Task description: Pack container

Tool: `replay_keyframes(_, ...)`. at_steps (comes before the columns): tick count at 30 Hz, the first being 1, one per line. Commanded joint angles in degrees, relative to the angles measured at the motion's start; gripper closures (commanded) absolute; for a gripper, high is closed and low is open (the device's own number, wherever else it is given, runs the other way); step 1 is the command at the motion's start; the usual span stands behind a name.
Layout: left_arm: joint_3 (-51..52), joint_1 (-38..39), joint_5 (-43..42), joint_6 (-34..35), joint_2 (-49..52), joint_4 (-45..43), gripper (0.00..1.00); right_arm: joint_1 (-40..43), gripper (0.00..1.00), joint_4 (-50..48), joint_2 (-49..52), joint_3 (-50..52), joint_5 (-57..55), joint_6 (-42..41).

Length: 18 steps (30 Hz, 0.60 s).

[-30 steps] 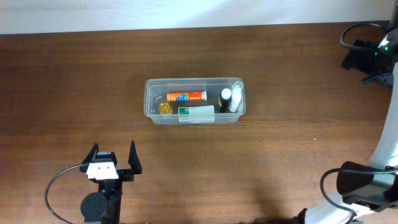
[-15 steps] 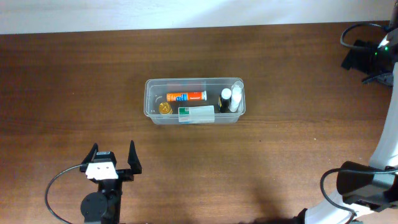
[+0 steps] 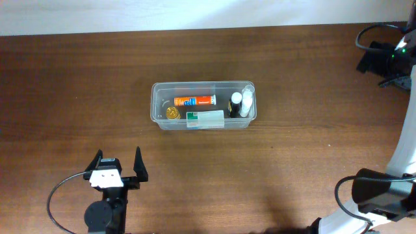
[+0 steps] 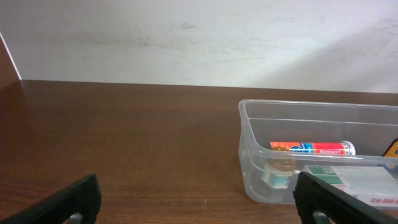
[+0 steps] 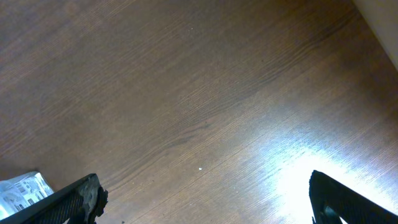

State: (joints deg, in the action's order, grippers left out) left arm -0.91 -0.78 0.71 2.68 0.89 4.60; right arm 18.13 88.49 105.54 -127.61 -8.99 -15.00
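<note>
The clear container [image 3: 156, 104] stands at the table's middle. Inside lie an orange tube [image 3: 195, 101], a gold round piece [image 3: 171, 112], a white-and-green carton [image 3: 205, 119], a black bottle with a white cap [image 3: 235, 104] and a white bottle [image 3: 246, 103]. My left gripper [image 3: 117, 160] rests near the front left, open and empty, well short of the container. In the left wrist view its fingers frame bare wood [image 4: 198, 186], with the container [image 4: 252, 168] ahead to the right and the orange tube [image 4: 311, 149] showing through. My right gripper [image 5: 205, 193] is open over bare wood, holding nothing.
The right arm [image 3: 400, 156] runs along the right edge, its black end part [image 3: 376, 60] at the far right corner. Part of the clear container [image 5: 22, 190] shows at the lower left of the right wrist view. A pale wall [image 4: 199, 37] backs the table.
</note>
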Motion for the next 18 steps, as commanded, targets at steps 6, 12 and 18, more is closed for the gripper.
replay_keyframes(6, 0.4, -0.2, 0.6, 0.5, -0.6, 0.1, 0.01, -0.3, 0.01, 0.0, -0.4, -0.4, -0.5, -0.5)
replay_keyframes(12, 0.4, -0.2, 0.6, 0.5, -0.6, 0.1, 0.01, -8.1, 0.02, 0.0, -3.9, -0.4, -0.5, -0.5)
replay_keyframes(18, 0.4, -0.2, 0.6, 0.5, -0.6, 0.1, 0.00, -20.7, 0.02, -0.5, -9.7, 0.1, -3.7, 1.0)
